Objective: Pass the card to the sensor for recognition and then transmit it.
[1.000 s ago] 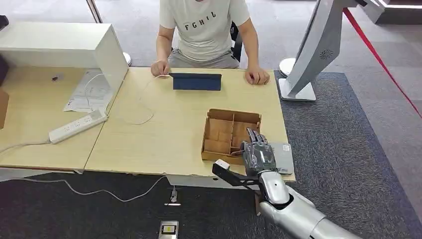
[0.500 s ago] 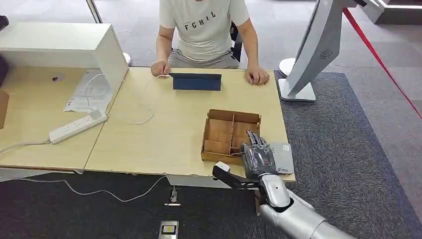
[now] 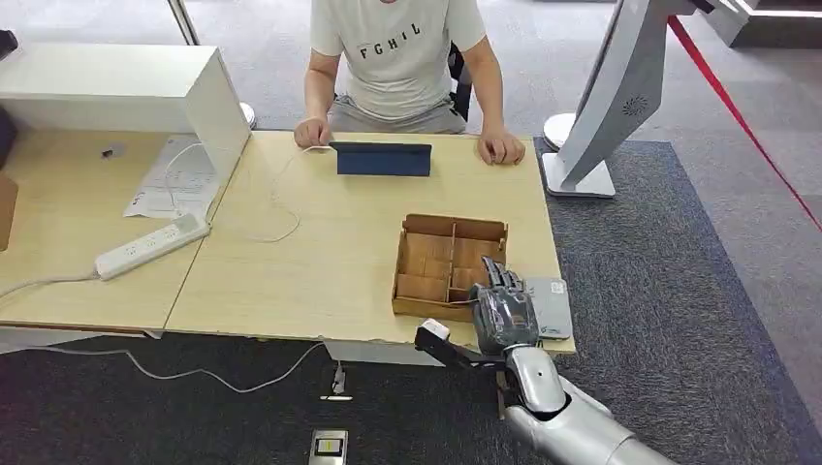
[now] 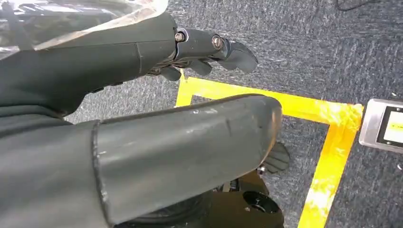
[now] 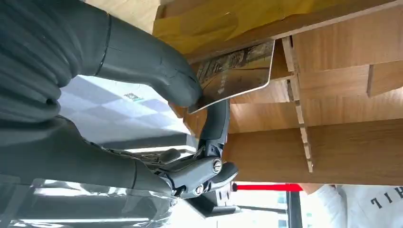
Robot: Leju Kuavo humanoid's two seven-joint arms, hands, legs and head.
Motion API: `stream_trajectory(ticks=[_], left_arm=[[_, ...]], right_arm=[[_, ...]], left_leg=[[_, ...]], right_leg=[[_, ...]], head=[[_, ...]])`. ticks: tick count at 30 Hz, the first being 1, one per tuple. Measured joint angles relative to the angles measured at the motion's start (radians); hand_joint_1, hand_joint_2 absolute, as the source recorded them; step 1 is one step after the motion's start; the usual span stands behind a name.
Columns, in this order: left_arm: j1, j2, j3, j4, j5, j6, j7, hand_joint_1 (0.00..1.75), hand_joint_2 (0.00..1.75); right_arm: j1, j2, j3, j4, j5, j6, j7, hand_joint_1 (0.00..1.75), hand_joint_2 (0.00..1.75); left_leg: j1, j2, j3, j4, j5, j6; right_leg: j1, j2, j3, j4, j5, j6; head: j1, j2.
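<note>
Our right hand (image 3: 504, 308) sits at the lower centre-right of the head view, over the near right corner of the wooden divided box (image 3: 448, 262). In the right wrist view the thumb and a dark finger (image 5: 216, 118) pinch the card (image 5: 237, 73), which stands partly down in the box's compartment. We judge the card is held by its edge like this so that its flat face stays free to be presented to the sensor. The grey flat sensor pad (image 3: 550, 305) lies just beside the box, at the table's (image 3: 320, 252) lower right edge, partly under our hand, so the pass needs only a short lift and sideways carry.

Our left hand (image 4: 190, 47) hangs over the grey carpet and a yellow floor marking, fingers loosely curled and apart, holding nothing.

A person (image 3: 397, 58) sits at the top centre of the frame, both hands resting on the table behind a dark blue tablet (image 3: 384, 158), probably placed to receive the card afterwards.

Compared with a second ago, our right hand has drawn slightly back toward the near table edge and shifted a touch toward the pad; the box, tablet and person are unchanged.
</note>
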State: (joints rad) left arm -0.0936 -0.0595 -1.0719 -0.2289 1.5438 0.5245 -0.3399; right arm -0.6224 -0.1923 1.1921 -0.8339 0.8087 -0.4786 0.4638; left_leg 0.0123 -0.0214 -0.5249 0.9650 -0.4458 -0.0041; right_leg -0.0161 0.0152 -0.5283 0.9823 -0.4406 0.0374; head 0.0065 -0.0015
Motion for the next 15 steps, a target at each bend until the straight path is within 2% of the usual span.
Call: stream_trajectory(ticks=[3,5,6,7,8,15], left_arm=[[0.000,0.000,0.000,0.000,0.000,0.000,0.000,0.00,0.00],[0.000,0.000,-0.002,0.000,-0.003,-0.002,0.000,0.00,0.00],[0.001,-0.002,-0.003,0.000,-0.006,-0.008,0.000,0.00,0.00],[0.001,-0.003,-0.006,0.000,-0.013,-0.021,0.008,0.00,0.00],[0.001,-0.003,-0.009,0.000,-0.013,-0.024,0.013,0.00,0.00],[0.001,-0.002,-0.012,0.000,-0.024,-0.031,0.018,0.00,0.00]], right_arm=[[0.000,0.000,0.000,0.000,0.002,-0.002,0.001,1.75,1.75],[0.001,-0.001,-0.001,-0.002,0.057,-0.039,0.029,1.75,1.75],[-0.001,-0.006,-0.007,-0.021,0.128,-0.066,0.058,1.75,1.75],[-0.033,-0.027,-0.020,-0.089,0.237,-0.053,0.102,1.75,1.75],[-0.051,-0.035,-0.027,-0.120,0.269,-0.036,0.113,1.75,1.75],[-0.110,-0.074,-0.043,-0.261,0.317,0.022,0.140,1.75,1.75]], left_leg=[[0.000,0.000,0.000,0.000,0.000,0.000],[0.000,0.000,0.000,0.000,0.000,0.000],[0.000,0.000,0.000,0.000,0.000,0.000],[0.000,0.000,-0.001,0.000,0.000,0.000],[0.000,0.000,-0.001,0.000,0.000,0.000],[0.000,0.000,0.000,0.000,0.000,0.000]], right_leg=[[0.000,0.000,0.000,0.000,0.000,0.000],[0.000,0.000,0.000,0.000,0.000,0.000],[0.000,0.000,0.000,0.000,0.000,0.000],[0.000,0.000,0.000,0.000,0.000,0.000],[0.000,0.000,-0.001,0.000,0.000,0.000],[0.000,0.000,0.000,0.000,0.000,0.000]], head=[[0.000,0.000],[0.000,0.000],[0.000,0.000],[0.000,0.000],[0.000,0.000],[0.000,0.000]])
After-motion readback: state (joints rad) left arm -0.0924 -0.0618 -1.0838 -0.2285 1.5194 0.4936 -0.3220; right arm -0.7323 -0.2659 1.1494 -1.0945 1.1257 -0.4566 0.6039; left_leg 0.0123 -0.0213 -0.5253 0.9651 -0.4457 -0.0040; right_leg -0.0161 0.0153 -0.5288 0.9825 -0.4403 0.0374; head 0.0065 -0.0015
